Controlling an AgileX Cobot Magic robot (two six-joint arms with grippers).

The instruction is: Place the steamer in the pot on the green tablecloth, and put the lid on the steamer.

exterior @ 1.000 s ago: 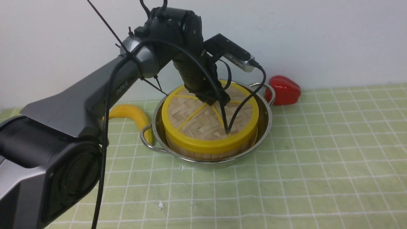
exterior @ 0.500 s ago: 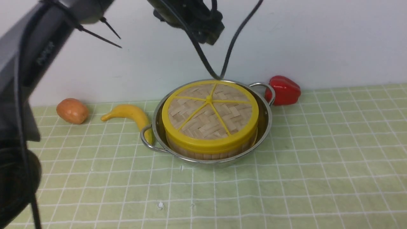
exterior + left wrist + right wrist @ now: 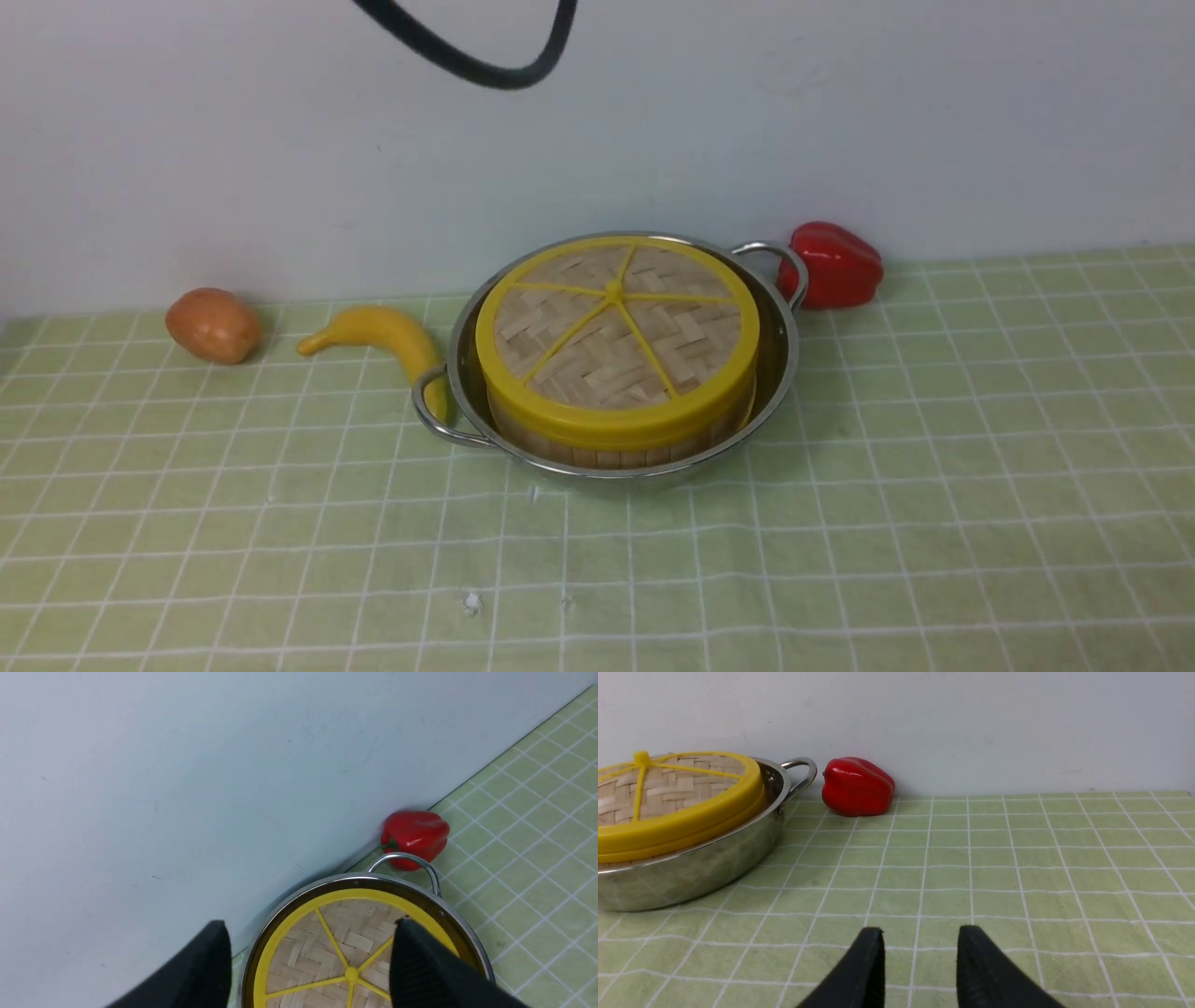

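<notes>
Gone from the front view is my left arm, which a second ago stood over the pot with its hand pinched on the lid's centre knob; only a loop of black cable hangs at the top edge now. From the left wrist camera I see the left hand lifted clear above the flat round woven-bamboo lid with yellow rim and spokes, its fingers spread apart and nothing between them.

That lid sits level on the round bamboo steamer basket, whose slatted side shows just under the yellow rim. The steamer sits inside the wide shallow stainless-steel pot with looped side handles, and the pot rests on the light green tablecloth with a white grid covering the bench, close to the back wall.

My right hand hangs low over bare cloth, well apart from the pot, fingers parted with a moderate gap and holding nothing.

A yellow banana lies just beside the pot's near handle, a brown potato-like piece farther out, and a red bell pepper just beyond the far handle.

My reading: the release was clean, the lid did not shift, and both parts of the task look complete. What remains is parking the arms.
</notes>
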